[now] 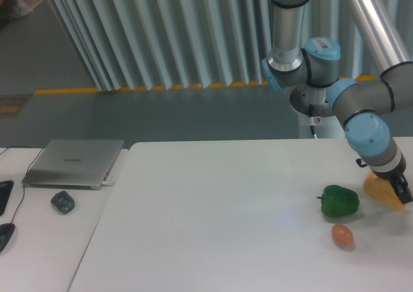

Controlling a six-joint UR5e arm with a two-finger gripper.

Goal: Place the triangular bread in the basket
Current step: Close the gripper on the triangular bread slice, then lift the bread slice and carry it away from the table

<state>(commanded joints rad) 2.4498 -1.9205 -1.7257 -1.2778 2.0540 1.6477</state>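
Note:
The triangular bread (379,193), a golden-orange wedge, lies on the white table (213,214) at the far right edge of the view, just right of the green pepper (340,200). My gripper (401,190) is down at the bread's right end, its dark fingers against or around the wedge. The jaws stand open. The basket is out of view.
A small brown egg-shaped item (342,235) lies in front of the pepper. On the left side table are a closed silver laptop (74,163), a dark mouse (62,202) and black items at the left edge (4,221).

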